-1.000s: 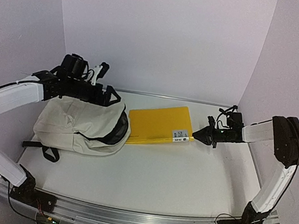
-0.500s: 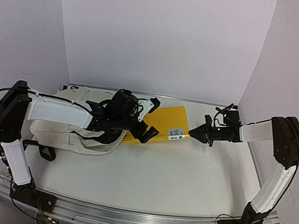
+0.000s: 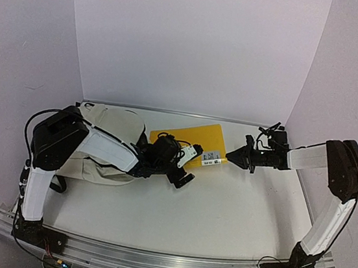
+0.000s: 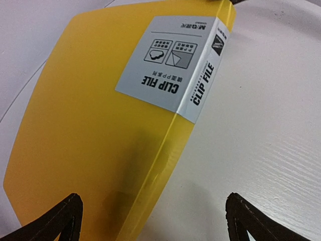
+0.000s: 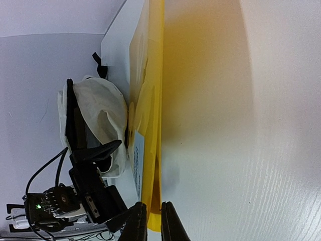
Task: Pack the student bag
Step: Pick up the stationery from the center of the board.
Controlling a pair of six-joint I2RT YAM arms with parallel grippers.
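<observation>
Student bag [image 3: 116, 126] slumped on its side at the left of the table [image 3: 242, 207], dark mouth turned toward a yellow folder [image 3: 198, 138] lying flat just beside it; hard to tell whether already partly inside the opening. Right end effector [image 3: 233, 159] pressed together on the folder's right-hand corner, a thin pinch and nothing more. Left end effector [image 3: 189, 166] spread wide, low over the folder's labelled spine, gripping nothing.

Plenty to go wrong from here. Folder, held by one corner only, likely to swivel or slip free under a push. Bag, soft and unheld, apt to sag shut or skid toward the back wall [image 3: 195, 57] rather than take the folder in. Left arm [image 3: 108, 150], stretched across the bag's mouth, liable to block the way in. Both end effectors near each other on the same edge, at risk of a knock.
</observation>
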